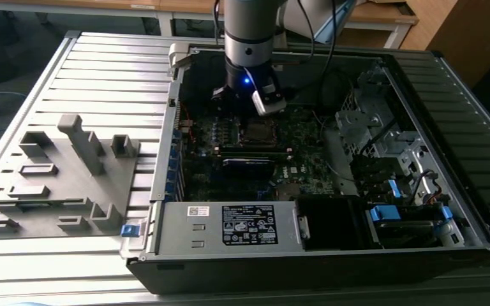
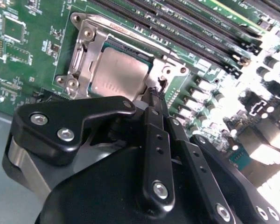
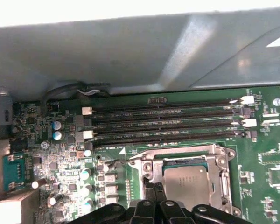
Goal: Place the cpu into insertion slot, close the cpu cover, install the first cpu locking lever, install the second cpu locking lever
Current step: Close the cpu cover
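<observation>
- The cpu lies seated beneath the lowered cpu cover.
- End effector, fingers pressed together, sits at the cover's edge.
- Likely the lever-locking stage, which calls for a controlled downward press.

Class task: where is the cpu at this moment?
In the second wrist view the cpu lies flat on the motherboard, framed by the cpu cover, between the memory slots and the gripper.

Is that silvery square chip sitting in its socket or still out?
In. The cpu lies flat and seated, with the metal frame of the cpu cover around its edges, in both wrist views.
</observation>
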